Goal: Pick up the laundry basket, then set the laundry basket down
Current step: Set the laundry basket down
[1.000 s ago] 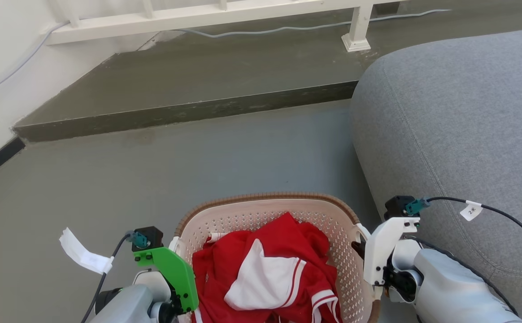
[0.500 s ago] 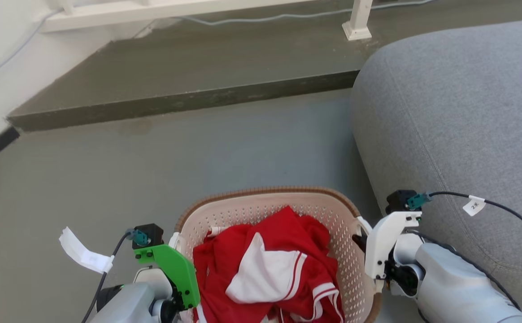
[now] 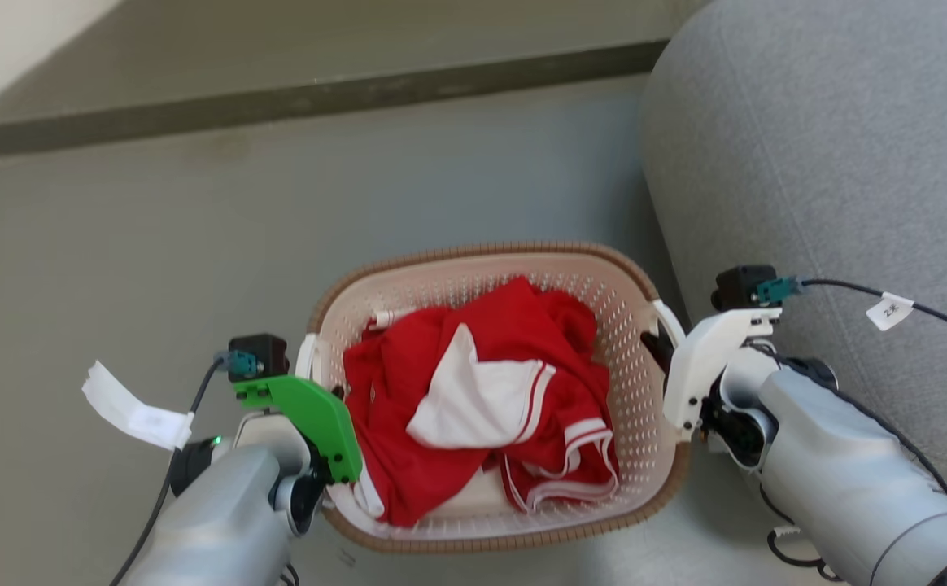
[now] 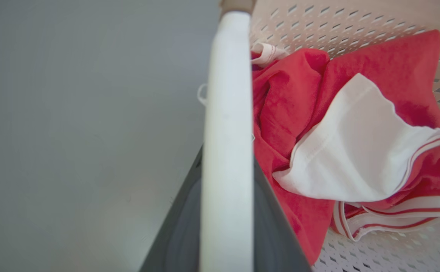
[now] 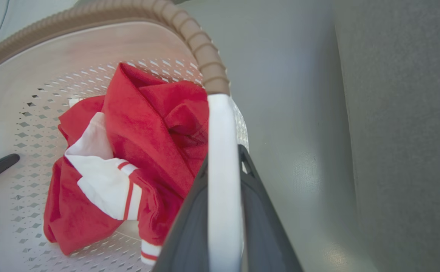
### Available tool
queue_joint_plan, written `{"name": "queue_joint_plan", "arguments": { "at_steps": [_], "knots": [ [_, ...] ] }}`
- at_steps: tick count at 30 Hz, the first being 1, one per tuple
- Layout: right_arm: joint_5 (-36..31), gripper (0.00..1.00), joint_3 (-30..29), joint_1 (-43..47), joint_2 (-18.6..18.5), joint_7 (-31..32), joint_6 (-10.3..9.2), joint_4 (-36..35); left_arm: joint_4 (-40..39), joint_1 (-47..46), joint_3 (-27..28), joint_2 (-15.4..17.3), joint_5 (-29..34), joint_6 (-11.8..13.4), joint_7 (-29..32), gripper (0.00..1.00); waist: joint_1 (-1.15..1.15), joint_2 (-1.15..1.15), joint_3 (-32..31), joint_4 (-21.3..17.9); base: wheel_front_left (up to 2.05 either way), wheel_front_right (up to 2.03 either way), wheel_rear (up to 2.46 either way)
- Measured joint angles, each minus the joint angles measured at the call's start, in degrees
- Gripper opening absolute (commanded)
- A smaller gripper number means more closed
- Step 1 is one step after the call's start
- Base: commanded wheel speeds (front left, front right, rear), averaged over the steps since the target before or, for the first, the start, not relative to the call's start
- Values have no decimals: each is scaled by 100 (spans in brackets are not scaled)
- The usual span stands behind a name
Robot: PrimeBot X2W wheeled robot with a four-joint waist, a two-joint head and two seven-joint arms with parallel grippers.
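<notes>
Laundry basket (image 3: pixel 482 249): upright over the grey floor (image 3: pixel 156 244), just beside the grey sofa (image 3: pixel 831 163) on the robot's right. Cannot tell whether it rests on the floor or hangs just clear of it.
Contents: red-and-white garment (image 3: pixel 482 391), crumpled, lying in the bottom.
Left claw (image 4: pixel 227 162): clamped on the left handle (image 4: pixel 227 75), with dark fingers (image 4: pixel 273 234) tight against both sides of the white loop.
Right claw (image 5: pixel 223 162): clamped on the right handle (image 5: pixel 222 124) with the same hold, a finger on each side.
Far side: raised step (image 3: pixel 278 89) runs across beyond the floor.
</notes>
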Motion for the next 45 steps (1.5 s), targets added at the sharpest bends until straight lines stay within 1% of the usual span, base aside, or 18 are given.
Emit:
{"name": "queue_joint_plan", "arguments": {
  "at_steps": [8,9,13,21,33,45],
  "knots": [
    [-53,0,23,-338,-64,-275,1,-32,5,-339,-1,0,43,7,-231,0,0,0,620,5,0,0,0],
    [-53,0,23,-338,-64,-275,1,-32,5,-339,-1,0,43,7,-231,0,0,0,620,5,0,0,0],
    [-79,0,35,-542,-85,-437,1,-58,1,-540,48,0,60,51,-421,0,0,0,943,5,0,0,0],
    [-132,0,35,-956,-121,-749,1,-103,-14,-934,102,2,86,52,-755,0,1,0,1595,4,0,0,0],
    [-172,0,25,-1519,-121,-1182,1,-103,32,-1577,168,32,123,56,-1039,0,1,0,2583,16,0,0,0],
    [-212,0,-3,-2031,-110,-1351,1,-62,212,-2182,241,37,256,8,-1169,0,0,0,3541,51,0,0,0]
  ]
}}
